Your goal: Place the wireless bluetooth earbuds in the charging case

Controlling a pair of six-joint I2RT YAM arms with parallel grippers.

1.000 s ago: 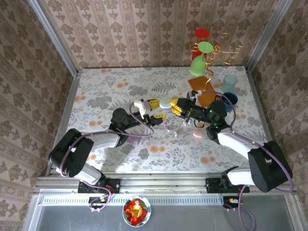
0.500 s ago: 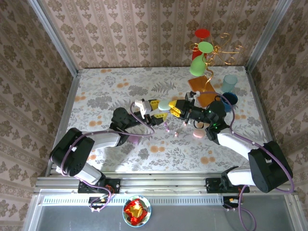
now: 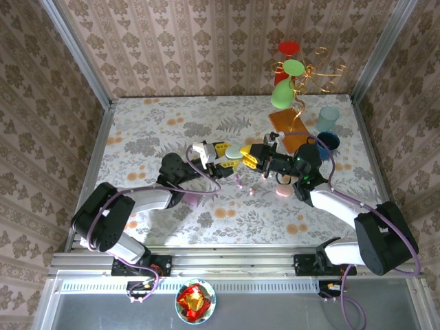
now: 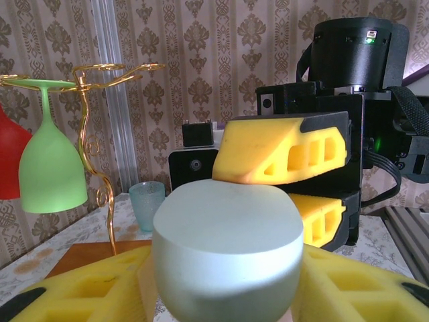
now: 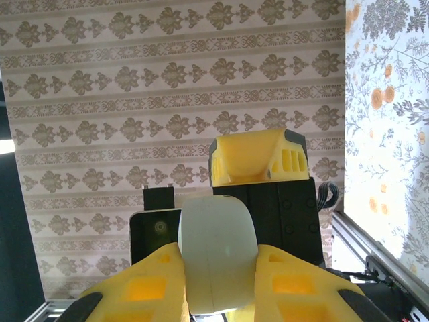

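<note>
The two arms are meeting over the middle of the table [image 3: 151, 130], and a round mint case [image 3: 236, 148] is hanging in the air between them; the right gripper [image 3: 249, 155] is reaching in from the right and clamping the case across its flat faces, which its own wrist view shows as yellow fingers [image 5: 144, 288] pressing on both sides of the case seen edge-on; the left gripper [image 3: 223, 155] is coming from the left with its jaws standing around the rim of the same case; in the left wrist view its fingers [image 4: 87, 295] are flanking the case closely, but I cannot tell whether they are pressing on it or standing just off it.

Two tiny pale buds [image 3: 240, 183] are lying on the table just nearer than the grippers, apart from the mint case and from each other, the second one [image 3: 251, 192] a little to the right; they are too small to tell their colour for sure; a pink case [image 3: 282, 192] is sitting on the table to the right of them, beside the right arm.

At the far right, a gold wire stand [image 3: 302, 75] is carrying a green glass [image 3: 282, 95] and a red glass [image 3: 288, 48] upside down; an orange board [image 3: 287, 124] is lying at its foot, with a pale blue cup [image 3: 328, 118] and a dark blue cup [image 3: 328, 143] to its right.
</note>
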